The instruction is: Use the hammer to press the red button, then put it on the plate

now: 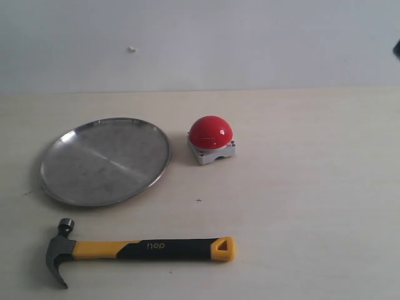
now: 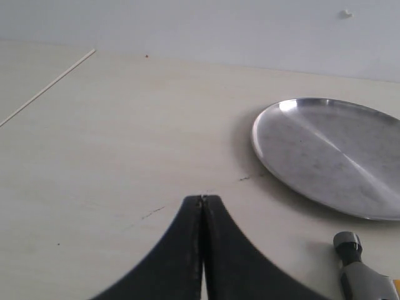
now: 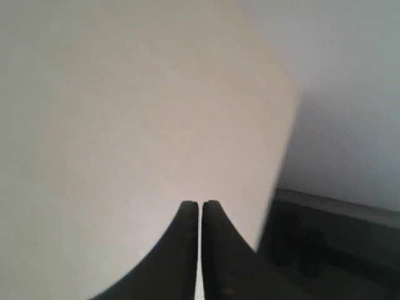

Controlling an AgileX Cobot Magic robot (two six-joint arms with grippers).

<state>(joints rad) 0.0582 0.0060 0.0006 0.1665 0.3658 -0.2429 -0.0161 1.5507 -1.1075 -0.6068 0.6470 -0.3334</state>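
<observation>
Hammer (image 1: 144,249) on desk (image 1: 300,206): rigid, likely head-heavy; I would grasp the yellow handle section near the head. Left hand (image 2: 202,199) and right hand (image 3: 200,203) both pinched closed, empty.

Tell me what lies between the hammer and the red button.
Only bare table with one tiny dark speck lies between the hammer and the red button, as the exterior view shows.

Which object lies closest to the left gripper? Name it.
The hammer: its steel head shows just beside the left gripper, nearer than the plate; the red button lies outside that view.
</observation>
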